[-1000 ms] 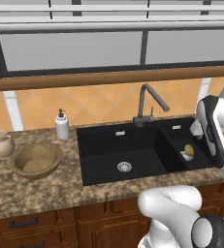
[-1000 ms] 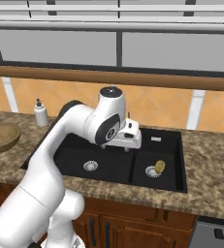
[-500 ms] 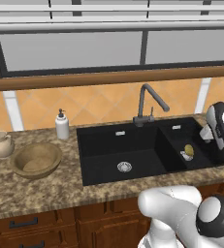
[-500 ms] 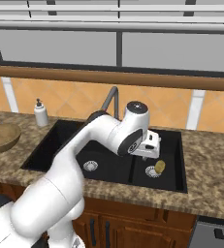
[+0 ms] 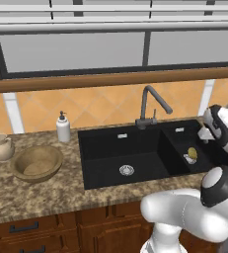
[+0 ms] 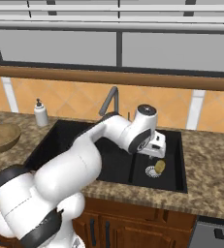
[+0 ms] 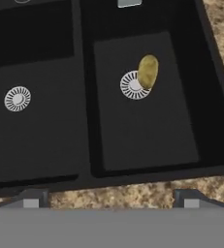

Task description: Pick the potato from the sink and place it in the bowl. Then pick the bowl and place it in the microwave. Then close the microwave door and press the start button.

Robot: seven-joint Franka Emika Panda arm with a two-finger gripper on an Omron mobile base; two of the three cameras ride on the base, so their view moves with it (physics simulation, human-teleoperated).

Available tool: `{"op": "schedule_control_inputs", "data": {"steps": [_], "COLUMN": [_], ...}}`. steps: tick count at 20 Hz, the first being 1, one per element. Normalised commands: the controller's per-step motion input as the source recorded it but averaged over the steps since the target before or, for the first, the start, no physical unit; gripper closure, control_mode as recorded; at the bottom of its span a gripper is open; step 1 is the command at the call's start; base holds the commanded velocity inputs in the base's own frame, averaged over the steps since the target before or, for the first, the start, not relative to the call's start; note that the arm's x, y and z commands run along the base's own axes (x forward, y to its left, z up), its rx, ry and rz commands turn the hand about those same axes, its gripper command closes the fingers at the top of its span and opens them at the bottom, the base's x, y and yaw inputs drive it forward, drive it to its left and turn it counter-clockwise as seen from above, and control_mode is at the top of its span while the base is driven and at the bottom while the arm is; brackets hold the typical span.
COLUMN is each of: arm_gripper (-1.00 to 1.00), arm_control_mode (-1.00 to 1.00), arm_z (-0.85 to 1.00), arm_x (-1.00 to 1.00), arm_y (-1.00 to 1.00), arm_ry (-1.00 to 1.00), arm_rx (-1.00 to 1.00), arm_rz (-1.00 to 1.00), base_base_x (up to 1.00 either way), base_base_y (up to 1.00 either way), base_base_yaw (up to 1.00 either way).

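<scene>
So far nothing done. Potato [image 7: 148, 71] lies in sink [image 5: 105, 163], right basin, touching drain there. Gripper [image 7: 108, 198] above same basin, jaws wide apart, empty. Bowl [image 5: 36, 163] on counter left of sink, empty. All steps left: pick potato, bowl, microwave.

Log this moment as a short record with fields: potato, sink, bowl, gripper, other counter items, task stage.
potato: lying in the smaller right basin, partly over its round drain
sink: black, two basins, dark faucet behind
bowl: on the counter left of the sink, nothing inside
gripper: open, above the right basin, holding nothing
other counter items: soap dispenser and small jug behind the bowl
task stage: potato not yet picked
</scene>
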Motion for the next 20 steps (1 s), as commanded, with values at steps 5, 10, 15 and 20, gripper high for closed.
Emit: {"op": "schedule_control_inputs", "data": {"steps": [5, 10, 15, 20], "arm_gripper": [-1.00, -1.00, -1.00, -1.00], "arm_control_mode": [-1.00, -1.00, -1.00, -1.00], "arm_z": [-0.29, -0.28, -0.27, -0.22], "arm_x": [0.50, 0.38, 0.48, 0.46], "arm_y": [-0.32, -0.56, -0.22, -0.06], "arm_ry": [0.15, 0.10, 0.01, 0.02], "arm_rx": [0.06, 0.13, 0.05, 0.01], "arm_rz": [-0.20, -0.09, -0.03, 0.00], "base_base_x": [0.00, 0.00, 0.00, 0.00], "base_base_y": [0.00, 0.00, 0.00, 0.00], "base_base_yaw": [0.00, 0.00, 0.00, 0.00]}}
